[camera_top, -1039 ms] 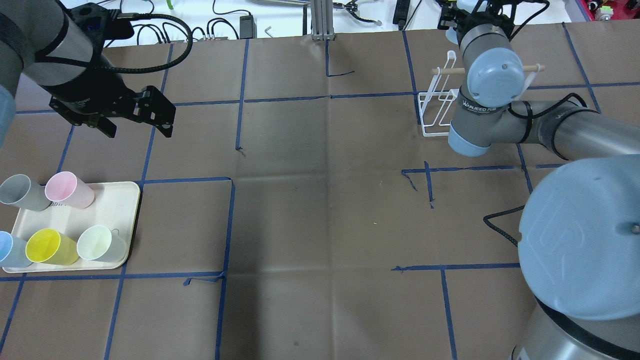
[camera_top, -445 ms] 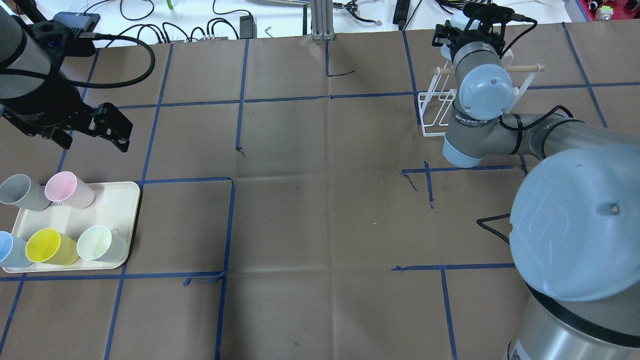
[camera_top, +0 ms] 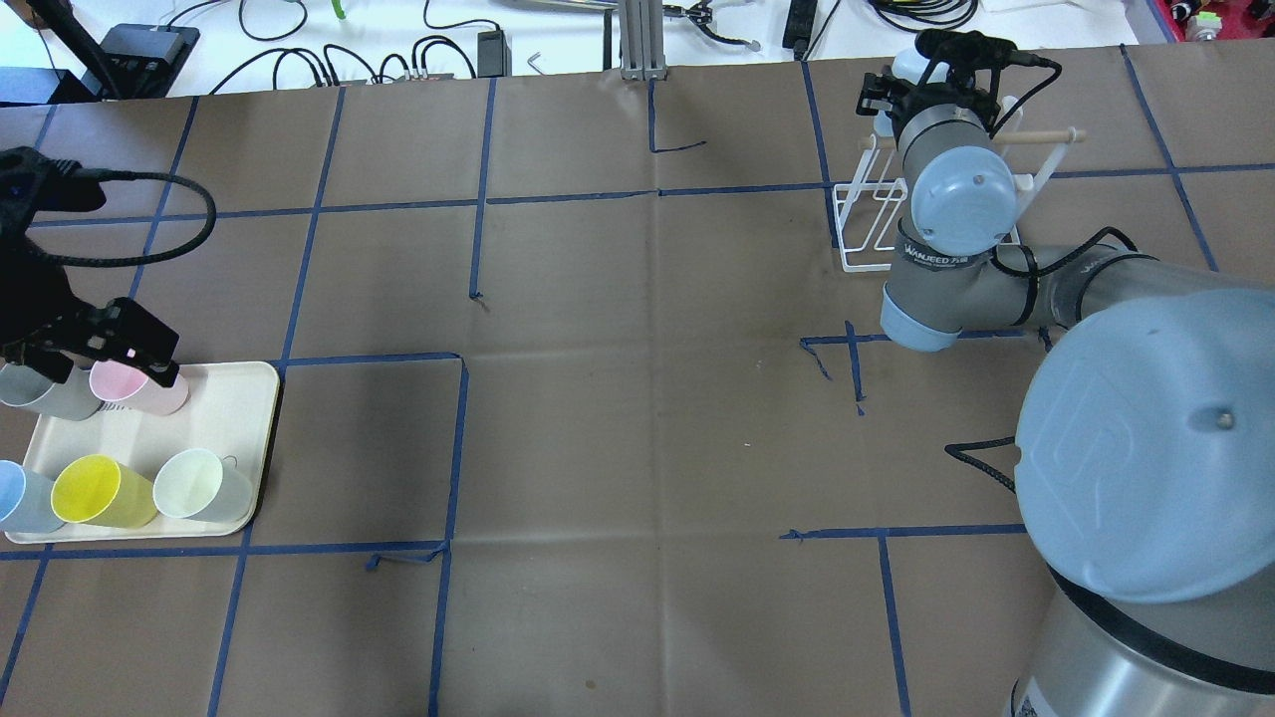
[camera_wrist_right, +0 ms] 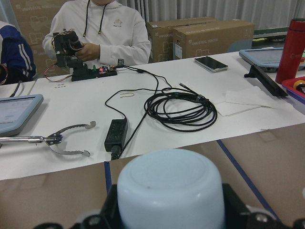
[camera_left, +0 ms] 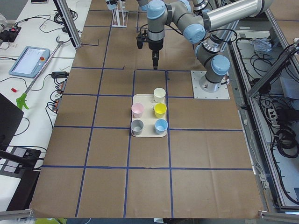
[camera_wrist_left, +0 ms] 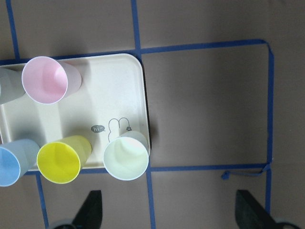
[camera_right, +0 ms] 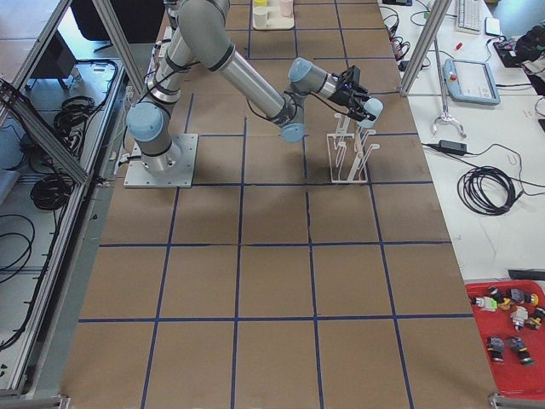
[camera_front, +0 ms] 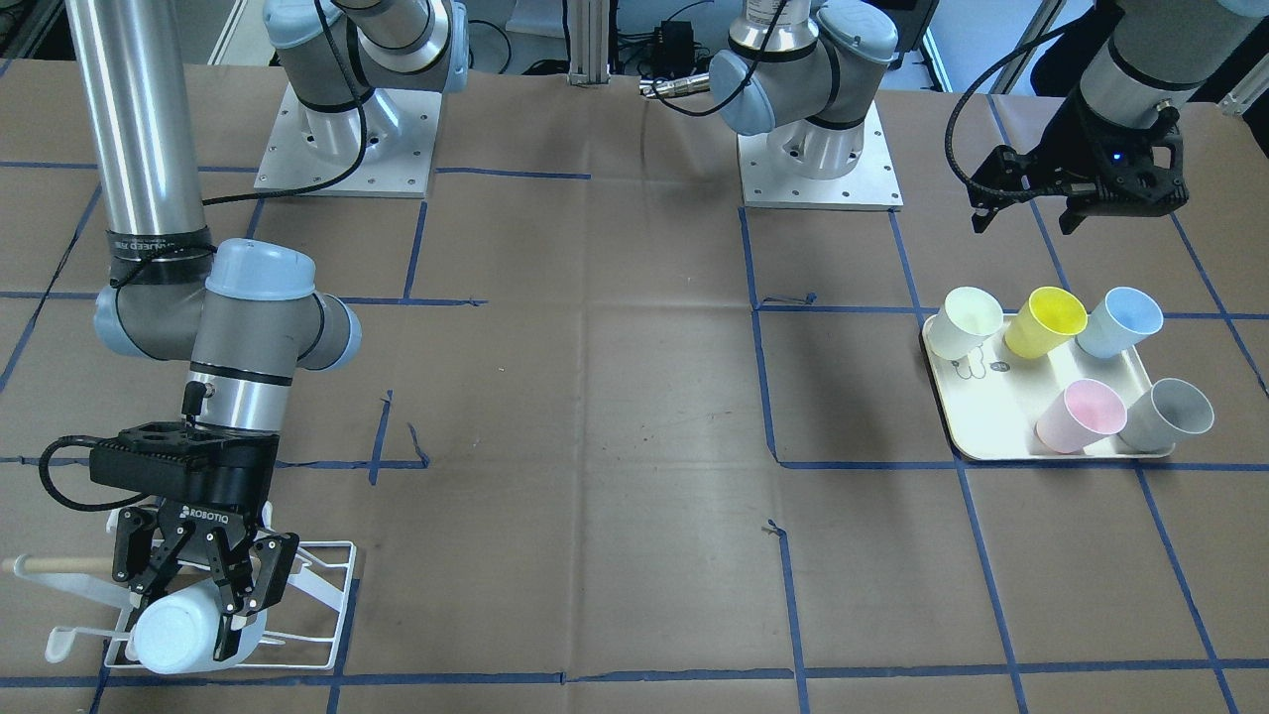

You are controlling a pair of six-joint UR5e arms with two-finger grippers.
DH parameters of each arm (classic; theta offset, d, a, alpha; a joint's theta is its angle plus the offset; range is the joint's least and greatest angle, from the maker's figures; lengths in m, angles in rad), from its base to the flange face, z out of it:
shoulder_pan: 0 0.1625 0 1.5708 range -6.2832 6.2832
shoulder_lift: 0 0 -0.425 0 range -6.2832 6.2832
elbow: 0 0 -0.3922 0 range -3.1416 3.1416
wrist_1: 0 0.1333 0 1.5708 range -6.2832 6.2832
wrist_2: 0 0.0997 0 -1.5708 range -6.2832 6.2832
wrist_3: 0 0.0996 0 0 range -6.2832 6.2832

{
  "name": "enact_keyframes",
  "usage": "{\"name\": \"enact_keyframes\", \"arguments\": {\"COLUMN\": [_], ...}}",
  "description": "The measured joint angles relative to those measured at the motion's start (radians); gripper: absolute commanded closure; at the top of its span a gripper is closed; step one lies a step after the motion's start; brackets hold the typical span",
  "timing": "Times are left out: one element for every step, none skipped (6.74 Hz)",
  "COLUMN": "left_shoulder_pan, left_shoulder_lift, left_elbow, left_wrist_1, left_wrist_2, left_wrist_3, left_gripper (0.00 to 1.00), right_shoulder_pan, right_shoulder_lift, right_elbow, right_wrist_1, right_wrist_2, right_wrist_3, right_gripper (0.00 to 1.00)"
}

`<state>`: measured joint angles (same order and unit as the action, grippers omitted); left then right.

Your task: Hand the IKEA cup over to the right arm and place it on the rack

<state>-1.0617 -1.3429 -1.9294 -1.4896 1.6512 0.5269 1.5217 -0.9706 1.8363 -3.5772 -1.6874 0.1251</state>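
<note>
My right gripper [camera_front: 193, 595] is shut on a pale blue-white cup [camera_front: 171, 635]. It holds the cup tilted, bottom outward, right at the white wire rack [camera_front: 322, 580] with its wooden dowel [camera_front: 50, 565]. I cannot tell if the cup touches a peg. The cup's bottom fills the lower middle of the right wrist view [camera_wrist_right: 170, 191]. In the overhead view the cup [camera_top: 906, 66] and rack [camera_top: 865, 231] sit at the far right, partly hidden by the right arm. My left gripper [camera_wrist_left: 169, 212] is open and empty, hovering above the cup tray [camera_wrist_left: 109, 95].
The cream tray [camera_top: 244, 418] at the left holds pink [camera_top: 139, 383], grey [camera_top: 45, 393], blue [camera_top: 15, 498], yellow [camera_top: 95, 490] and pale green [camera_top: 199, 485] cups. Cables and tools lie on the white bench beyond the table's far edge.
My left arm has swung left and toward the robot, from the open table to above the tray. My right gripper has shifted slightly at the rack, still holding the cup.
</note>
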Motion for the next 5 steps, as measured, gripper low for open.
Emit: {"name": "enact_keyframes", "arguments": {"left_shoulder_pan": [0.057, 0.086, 0.101, 0.11, 0.115], "left_shoulder_lift": [0.021, 0.032, 0.035, 0.032, 0.024], "left_elbow": [-0.054, -0.087, -0.112, -0.145, -0.187], "left_wrist_1": [0.007, 0.013, 0.026, 0.066, 0.131], "left_wrist_2": [-0.007, -0.025, -0.049, -0.064, -0.069], "left_wrist_3": [0.038, 0.067, 0.093, 0.108, 0.113], "left_gripper": [0.04, 0.04, 0.04, 0.04, 0.04], "right_shoulder_pan": [0.0, 0.0, 0.0, 0.001, 0.002], "right_shoulder_lift": [0.001, 0.001, -0.001, -0.003, -0.009], "right_elbow": [-0.004, -0.008, -0.009, -0.011, -0.015], "right_wrist_1": [0.001, 0.002, 0.004, 0.006, 0.011], "right_wrist_2": [0.0, 0.002, 0.004, 0.007, 0.01], "right_wrist_3": [0.005, 0.008, 0.008, 0.008, 0.007], "right_gripper": [0.0, 0.0, 0.0, 0.0, 0.0]}}
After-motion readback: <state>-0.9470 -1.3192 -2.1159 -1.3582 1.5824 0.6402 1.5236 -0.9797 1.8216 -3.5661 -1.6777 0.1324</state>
